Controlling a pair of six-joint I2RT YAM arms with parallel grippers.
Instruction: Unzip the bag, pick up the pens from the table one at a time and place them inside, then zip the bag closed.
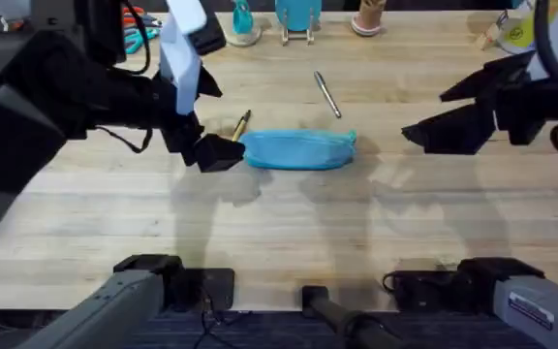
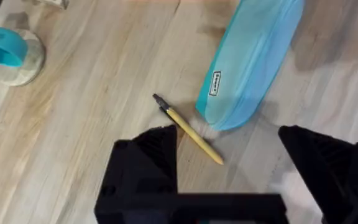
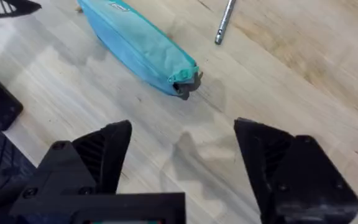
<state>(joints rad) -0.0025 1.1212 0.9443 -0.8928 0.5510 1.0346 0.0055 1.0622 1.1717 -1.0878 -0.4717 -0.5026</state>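
Your left gripper sits nearest the lens, fingers spread wide and empty, hovering well above the table, short of the yellow pen, which lies flat, seen between the two black fingertips, its dark end pointing away. Overhead, you see that gripper at the left end of the light blue pencil pouch, with the yellow pen just beside it. The pouch lies lengthwise near the table's middle; its zip looks closed, though you can't be sure from these angles. Your right gripper is also open and holds nothing, poised a little off the pouch's right end. The silver pen rests beyond the pouch, well apart from both grippers
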